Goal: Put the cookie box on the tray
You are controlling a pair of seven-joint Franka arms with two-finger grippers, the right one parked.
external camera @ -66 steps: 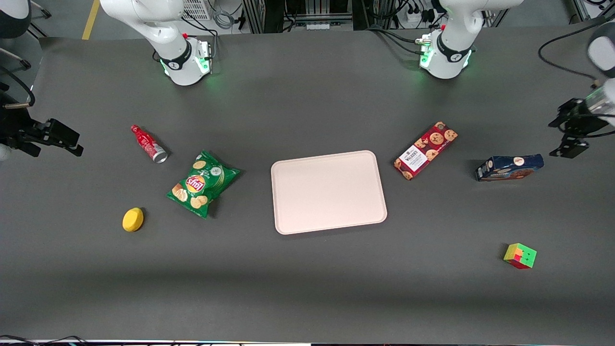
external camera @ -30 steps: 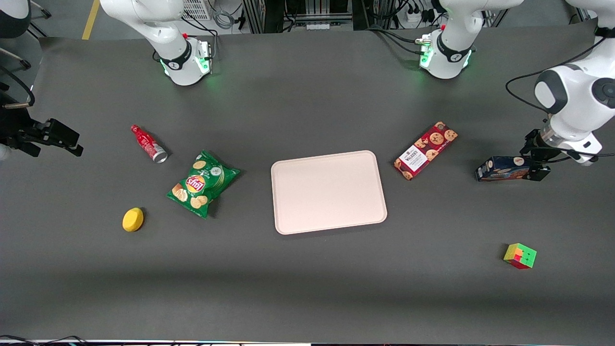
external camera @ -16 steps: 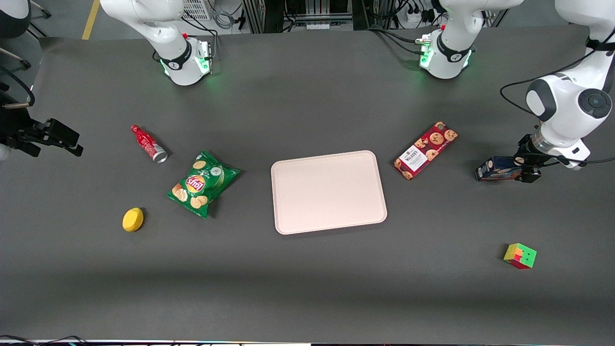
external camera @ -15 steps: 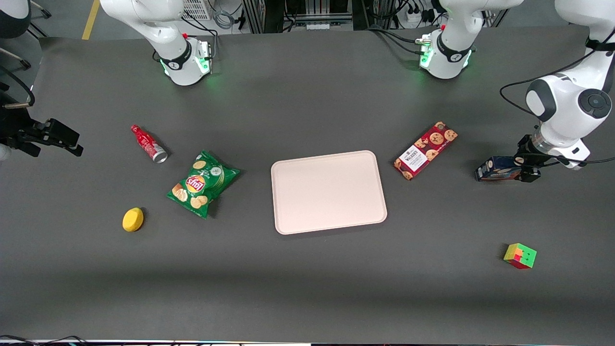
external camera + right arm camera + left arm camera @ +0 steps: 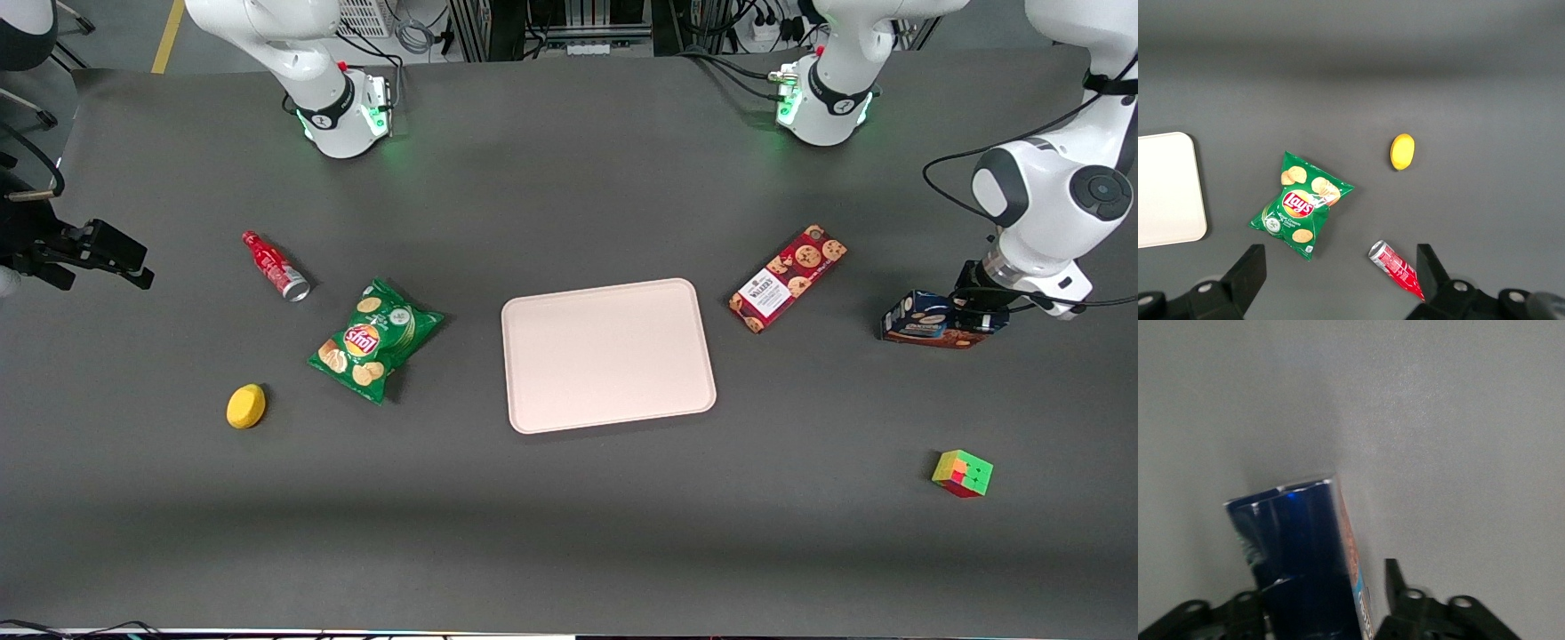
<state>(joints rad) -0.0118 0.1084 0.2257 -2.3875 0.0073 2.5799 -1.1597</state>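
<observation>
tool (image 5: 976, 313) sat at the working arm's end of the desk (image 5: 569, 533), fingers (image 5: 1401, 587) clamped on the cookie box (image 5: 925, 320). wrist view showed the box (image 5: 1301, 553) between both fingers; front view hid that contact. box was tilted, well apart from the tray (image 5: 608, 354), red carton (image 5: 788, 277) between them.

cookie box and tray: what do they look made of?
Cookie box: looks like printed cardboard, slightly glossy; folded end flaps and creased edges show in the left wrist view. The gripper straddles one end of it, a finger on each side.
Tray: probably moulded plastic, matte pale pinkish-cream, with rounded corners and a low rim; can't rule out melamine.
</observation>
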